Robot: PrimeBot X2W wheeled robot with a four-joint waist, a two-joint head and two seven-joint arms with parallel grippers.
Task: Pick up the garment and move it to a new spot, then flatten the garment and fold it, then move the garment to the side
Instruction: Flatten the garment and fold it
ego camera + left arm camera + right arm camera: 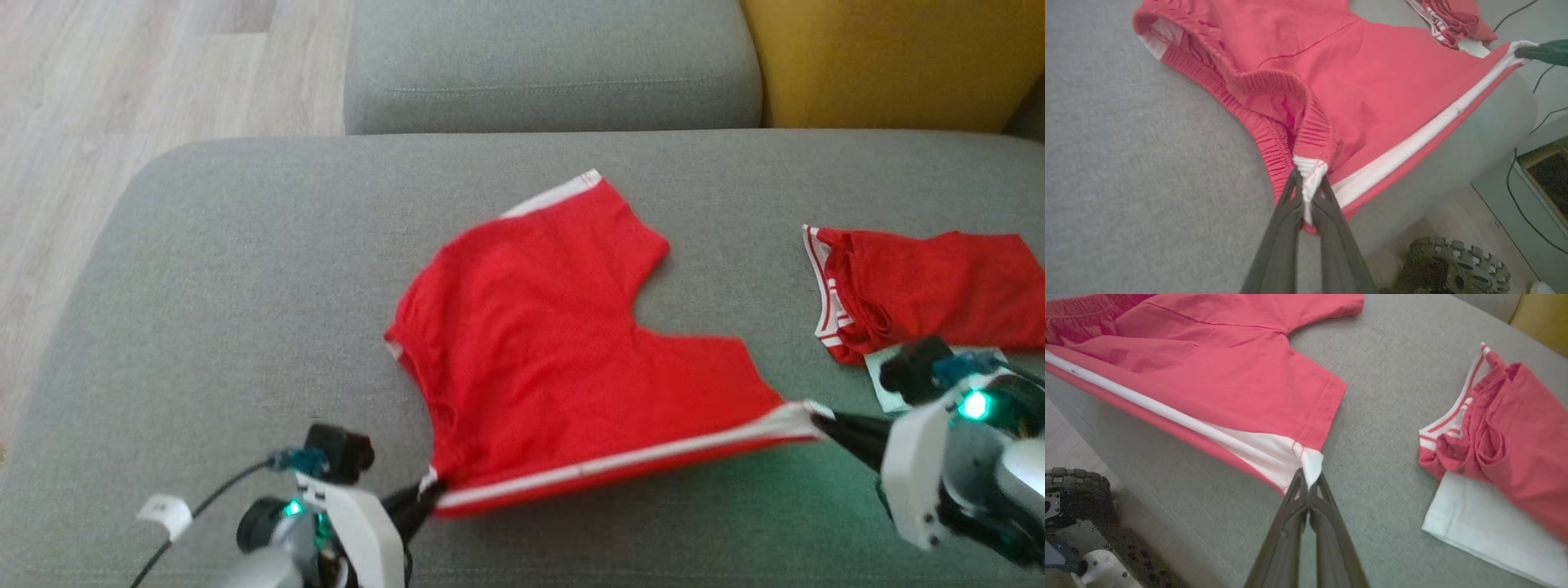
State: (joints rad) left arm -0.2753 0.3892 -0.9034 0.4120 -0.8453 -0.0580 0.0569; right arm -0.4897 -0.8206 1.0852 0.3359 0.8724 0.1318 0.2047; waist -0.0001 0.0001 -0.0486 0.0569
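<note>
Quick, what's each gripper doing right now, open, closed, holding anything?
Left gripper: closed on the red shorts at the waistband corner.
Right gripper: closed on the shorts' white leg-hem corner.

- My left tool (pixel 1308 179) and right tool (pixel 1308 479) have matt dark plastic fingers, faintly grainy.
- The red shorts (pixel 555 327) are thin matt cloth, with a smooth white side stripe and a ribbed, gathered waistband.
- The sofa (pixel 245 286) is grey woven cloth, rough and matt.
- The floor (pixel 122 82) looks like pale wood, lightly satin.
- The tyre (pixel 1453 261) is knobbly matt rubber.
</note>
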